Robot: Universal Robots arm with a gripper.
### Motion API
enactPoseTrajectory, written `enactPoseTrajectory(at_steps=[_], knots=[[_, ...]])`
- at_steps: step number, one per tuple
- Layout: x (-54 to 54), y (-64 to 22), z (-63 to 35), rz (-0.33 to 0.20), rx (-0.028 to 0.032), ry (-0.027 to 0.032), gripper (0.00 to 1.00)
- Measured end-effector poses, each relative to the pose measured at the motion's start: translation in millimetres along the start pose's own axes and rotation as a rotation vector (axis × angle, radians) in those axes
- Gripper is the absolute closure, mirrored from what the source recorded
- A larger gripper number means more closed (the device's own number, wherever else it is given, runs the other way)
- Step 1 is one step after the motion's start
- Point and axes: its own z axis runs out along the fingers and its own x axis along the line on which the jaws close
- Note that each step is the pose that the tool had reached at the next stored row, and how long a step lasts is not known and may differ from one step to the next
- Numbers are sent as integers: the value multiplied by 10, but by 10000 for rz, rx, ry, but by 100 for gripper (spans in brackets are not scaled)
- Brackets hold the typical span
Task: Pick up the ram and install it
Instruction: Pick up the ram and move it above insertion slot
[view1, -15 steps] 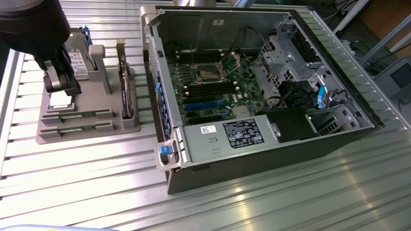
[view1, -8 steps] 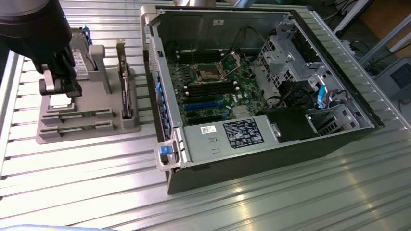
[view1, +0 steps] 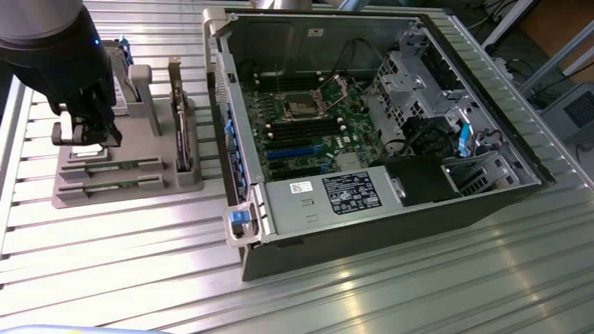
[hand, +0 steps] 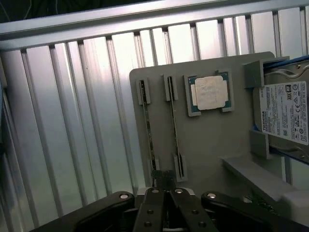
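Note:
Two ram sticks stand on edge in slots of the grey holder (hand: 207,140): the ram (hand: 150,130) and a second stick (hand: 175,125) beside it. In the exterior view the ram (view1: 110,168) lies in the holder (view1: 74,198) just below my gripper (view1: 88,141). My gripper (hand: 165,180) is shut, its fingertips pressed together above the near ends of the two sticks, between them. I see nothing held between the fingers. The open computer case (view1: 371,125) lies at the exterior view's right, with dark memory slots (view1: 299,129) on its motherboard.
A square silver processor (hand: 209,93) and a hard drive (hand: 285,113) also sit on the holder. A dark upright card (view1: 183,136) stands at the holder's edge toward the case. The case wall (view1: 222,118) rises between holder and motherboard. The ribbed metal table (view1: 139,264) surrounds everything.

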Motion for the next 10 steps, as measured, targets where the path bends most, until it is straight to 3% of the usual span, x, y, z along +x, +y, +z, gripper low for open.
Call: enactPoseTrajectory(at_steps=[3,5,10], knots=[[0,0,2,-1,2,-2,89],[0,0,2,-1,3,-2,76],[6,20,49,0,3,-2,76]])
